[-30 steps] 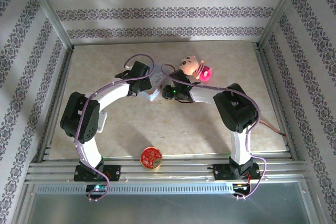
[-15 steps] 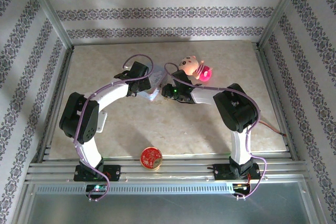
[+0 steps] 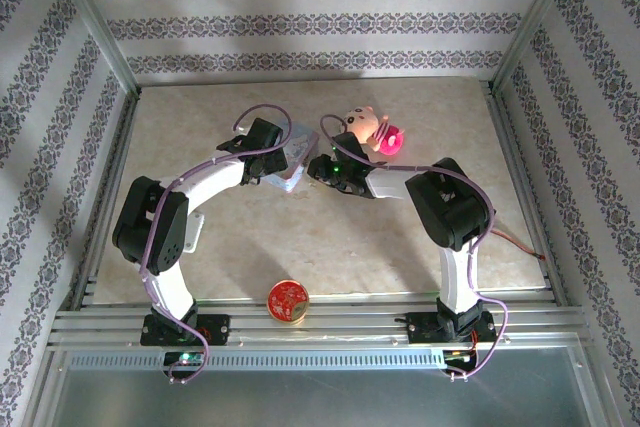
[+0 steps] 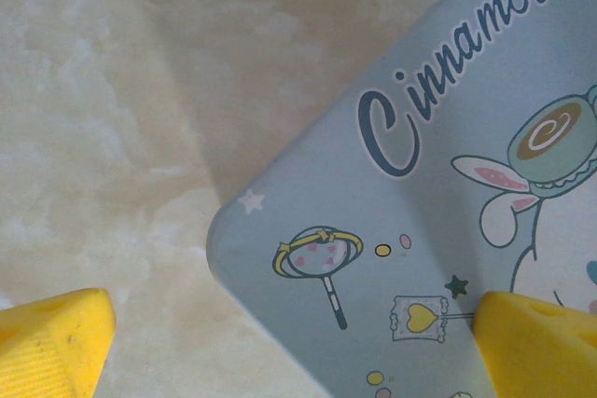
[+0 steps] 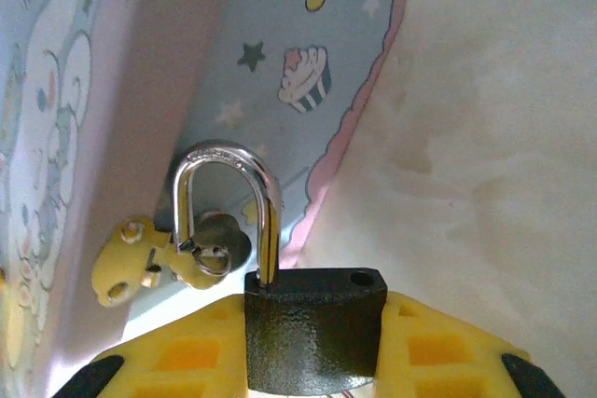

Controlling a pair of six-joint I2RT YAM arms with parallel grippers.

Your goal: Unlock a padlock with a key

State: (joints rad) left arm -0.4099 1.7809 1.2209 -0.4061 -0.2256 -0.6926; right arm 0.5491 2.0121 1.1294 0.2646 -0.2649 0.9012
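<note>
Near edge of the table [image 3: 400,247]: a round red tin [image 3: 288,301] sits between the two arm bases, well apart from the work.

Mid-table, toward the far half: both wrists meet at a pale blue tin [image 4: 448,230].

Left gripper [image 4: 298,351]: spread wide. One yellow fingertip is over bare table off the tin's rounded corner, the other over the printed lid. It grips nothing; cannot tell whether either tip touches.

Right gripper [image 5: 312,356]: pressed together on the padlock [image 5: 312,319], with the dark body pinched between the yellow pads [image 5: 187,356].

Padlock's long axis runs straight out from the right fingers. The body is at the fingertips and the shackle [image 5: 224,198] crown points away from the wrist, against the tin's side wall.

One shackle leg is seated at a corner of the body. The socket at the opposite corner stands empty, and the other leg hangs outside the body by the tin's yellow clasp [image 5: 140,263]. Cannot tell if it passes through the small grey ring there.

Judgement: the shackle looks sprung and swung round, so the lock seems open already. What remains may be drawing the free leg clear of the clasp. The right arm has it; the left is beside it, on the tin's other side.

The key end of the body is buried in the grip, so its state is unknown.

Beyond, toward the far edge: a pink plush toy [image 3: 365,127] lies just behind the right wrist.
</note>
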